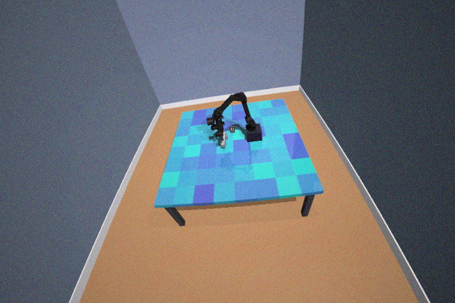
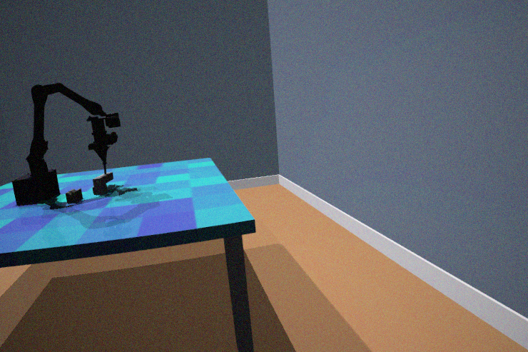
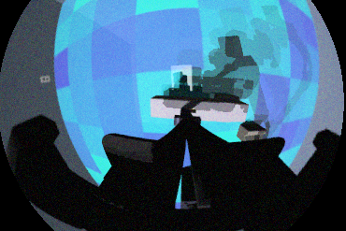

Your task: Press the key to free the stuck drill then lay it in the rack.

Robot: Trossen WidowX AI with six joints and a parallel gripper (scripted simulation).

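Note:
My gripper is shut and points down, its fingertips at the top of a thin dark upright pin. The pin stands on a long pale block. The fingers and dark rendering hide most of the pin, and I cannot tell whether it is the key or the drill. A small brownish block stands apart, nearer the arm's base; it may be the rack, but its details are too small to tell.
The arm's black base stands on the chequered blue table, beyond the small block. In the wrist view a pale squarish outline with something dark inside shows just behind the long block. The arm's shadow lies around the blocks.

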